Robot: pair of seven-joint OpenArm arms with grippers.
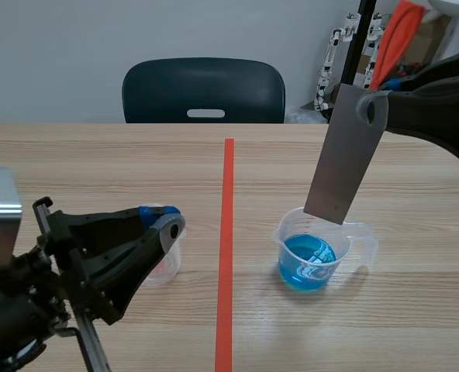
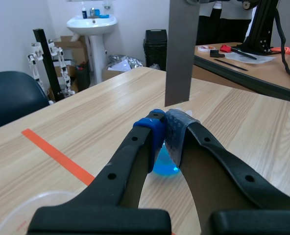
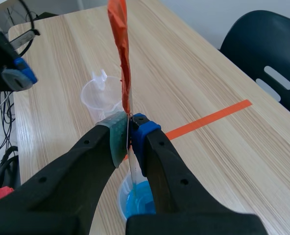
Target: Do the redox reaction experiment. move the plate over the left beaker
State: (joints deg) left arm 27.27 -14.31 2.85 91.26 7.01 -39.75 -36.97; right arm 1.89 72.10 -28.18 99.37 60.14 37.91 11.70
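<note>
A grey metal plate point(image 1: 347, 155) hangs upright from my right gripper point(image 3: 130, 134), which is shut on its upper end. Its lower edge is at the rim of the right beaker point(image 1: 315, 260), which holds blue liquid. In the right wrist view the plate point(image 3: 120, 49) shows edge-on, with an orange handle above it. The left beaker point(image 1: 163, 260) is clear and stands left of the tape line. My left gripper point(image 1: 163, 219) is shut on nothing, in front of the left beaker. In the left wrist view its shut fingertips point(image 2: 165, 129) point toward the plate point(image 2: 179, 54) and the blue beaker point(image 2: 163, 166).
An orange-red tape line point(image 1: 227, 232) runs down the table between the two beakers. A dark chair point(image 1: 204, 91) stands behind the far table edge. Stands and clutter sit off the table at the far right point(image 1: 346, 46).
</note>
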